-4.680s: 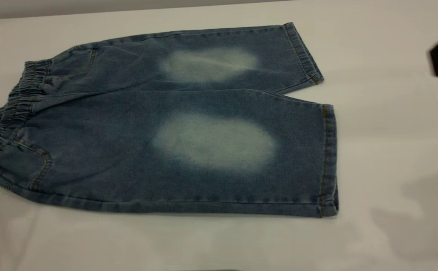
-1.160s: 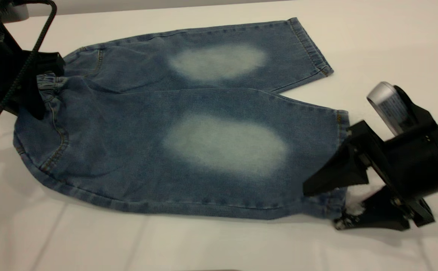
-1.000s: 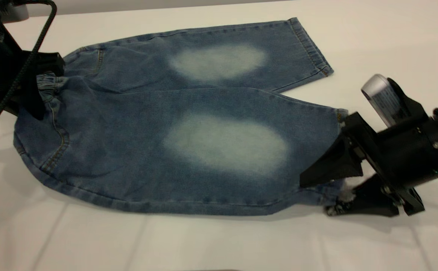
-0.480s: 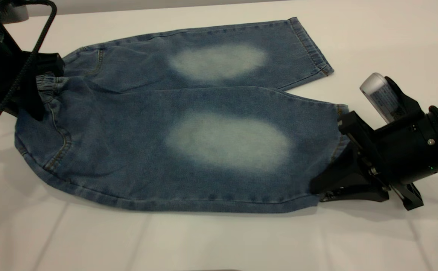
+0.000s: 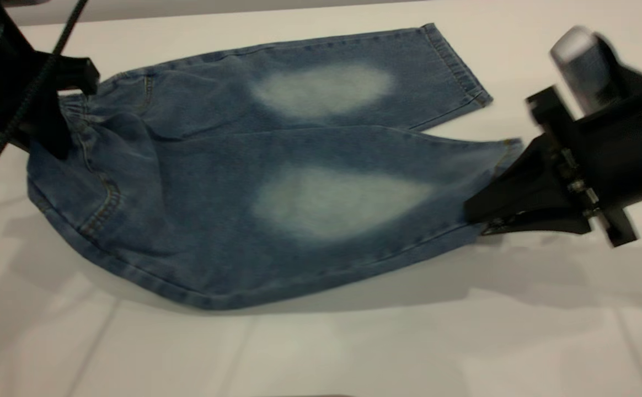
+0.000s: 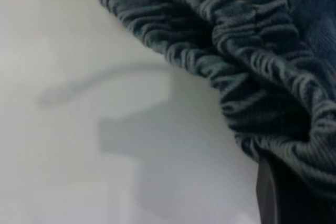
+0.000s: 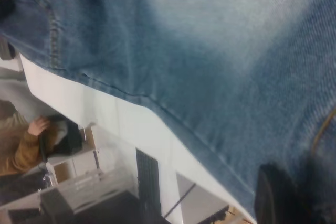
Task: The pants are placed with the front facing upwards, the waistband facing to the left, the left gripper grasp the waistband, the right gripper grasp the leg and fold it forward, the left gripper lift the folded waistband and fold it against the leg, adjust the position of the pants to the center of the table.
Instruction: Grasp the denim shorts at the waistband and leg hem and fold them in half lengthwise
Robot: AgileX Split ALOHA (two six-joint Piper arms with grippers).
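The blue denim pants [image 5: 277,165] lie front up on the white table [image 5: 321,353], waistband [image 5: 76,108] to the left. My left gripper [image 5: 59,138] is shut on the waistband's near part and holds it a little off the table. In the left wrist view the ruffled waistband [image 6: 252,77] bunches over one black finger [image 6: 273,192]. My right gripper [image 5: 478,212] is shut on the near leg's hem, which is raised above the table with a shadow under it. The right wrist view shows the leg's denim [image 7: 210,51] running to a dark fingertip [image 7: 278,192]. The far leg [image 5: 354,77] lies flat.
Bare tabletop surrounds the pants at the front and right. Beyond the table's edge, the right wrist view shows a person's sleeve and hand [image 7: 26,145] and room furniture far off.
The right gripper has closed on the near leg's hem and risen toward the far side, lifting that leg off the table. The left gripper has raised the waistband slightly.
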